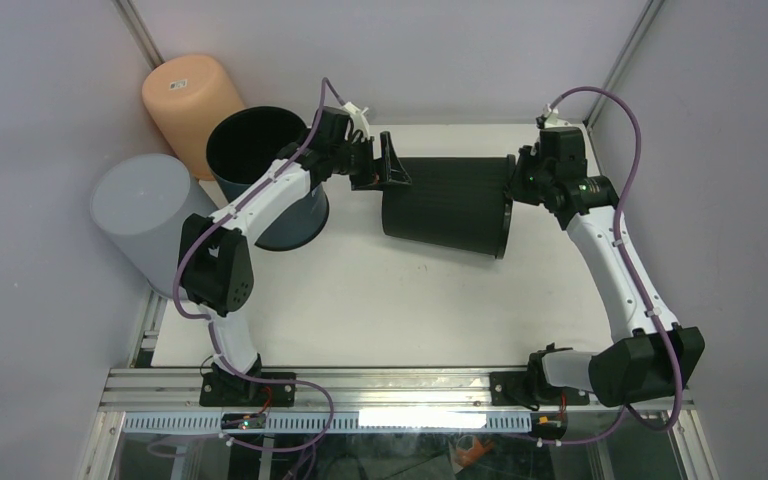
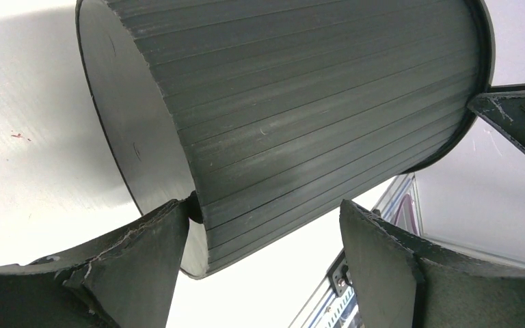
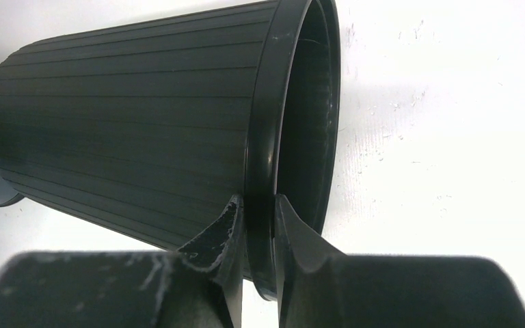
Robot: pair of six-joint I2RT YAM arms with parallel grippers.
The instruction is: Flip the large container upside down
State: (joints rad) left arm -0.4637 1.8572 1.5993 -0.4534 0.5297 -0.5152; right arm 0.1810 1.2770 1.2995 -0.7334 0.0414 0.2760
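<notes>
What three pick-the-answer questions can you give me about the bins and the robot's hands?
1. Where does the right gripper grip the ribbed black bin?
A. its rim
B. its flat bottom
C. its middle

2. How many bins show in the top view?
A. two
B. four
C. six

3. How is the ribbed black bin placed?
A. standing upright
B. upside down
C. on its side

Answers:
1 A: in the right wrist view the fingers pinch the rim, one inside and one outside.
2 B: there are the orange bin, the grey bin, the dark open bin and the ribbed black bin.
3 C: its opening faces sideways, toward the right arm.
</notes>
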